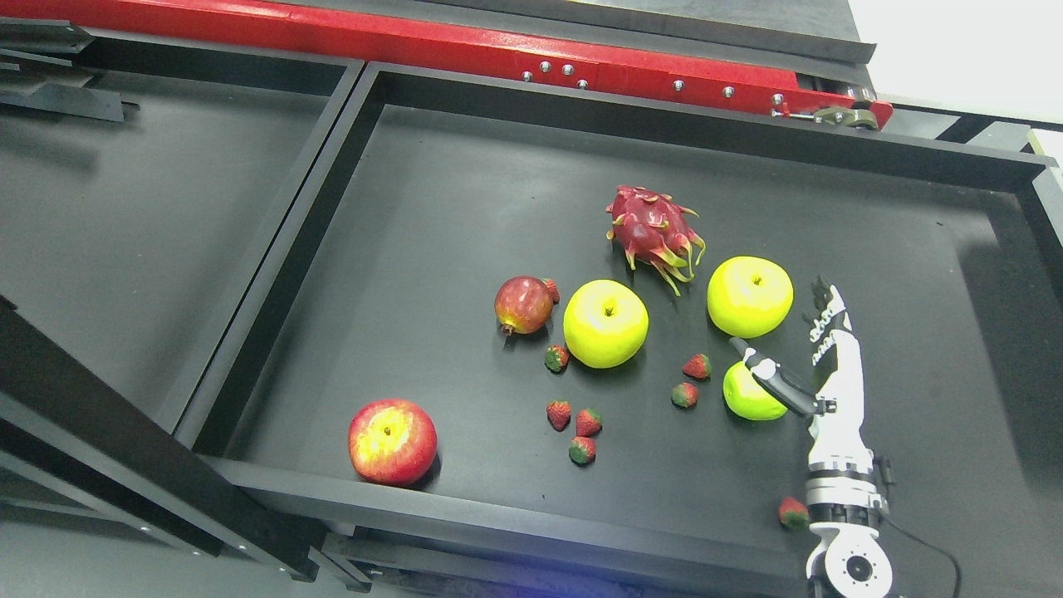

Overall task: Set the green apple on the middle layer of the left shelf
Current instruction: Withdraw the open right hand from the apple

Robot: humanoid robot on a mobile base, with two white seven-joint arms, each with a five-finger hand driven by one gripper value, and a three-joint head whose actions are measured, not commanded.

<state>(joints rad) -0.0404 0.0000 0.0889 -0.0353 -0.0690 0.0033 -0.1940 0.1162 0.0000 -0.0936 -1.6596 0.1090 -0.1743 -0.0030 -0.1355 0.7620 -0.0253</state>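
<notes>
Head view: black tray (465, 191) with raised rim holds the fruit; a second black tray (124, 216) sits to its left, and a red beam (498, 51) runs along the far side. Right robot hand (801, 353) enters from lower right, arm upright in the frame, fingers spread apart and gripping nothing: thumb angled out to the left across the top of a small green apple (747, 397), the other fingers extended away toward the far rim. Whether the thumb touches that fruit cannot be told. Large green apple (749, 296) lies just beyond the hand, to the left of the fingertips; another large green apple (605, 322) lies further left, near tray centre. Dragon fruit (654, 232) sits behind and between the two large green apples. Small dark-red fruit (523, 304) rests just left of the central green apple. Red apple (392, 440) lies well apart at the near left corner, close to the front rim. Strawberries are scattered: one (698, 365) and another (684, 394) just left of the small green apple, a cluster of three (577, 423) in front of the central apple, one (555, 358) at that apple's lower left, and one (792, 512) beside the wrist. Left arm not in frame.
</notes>
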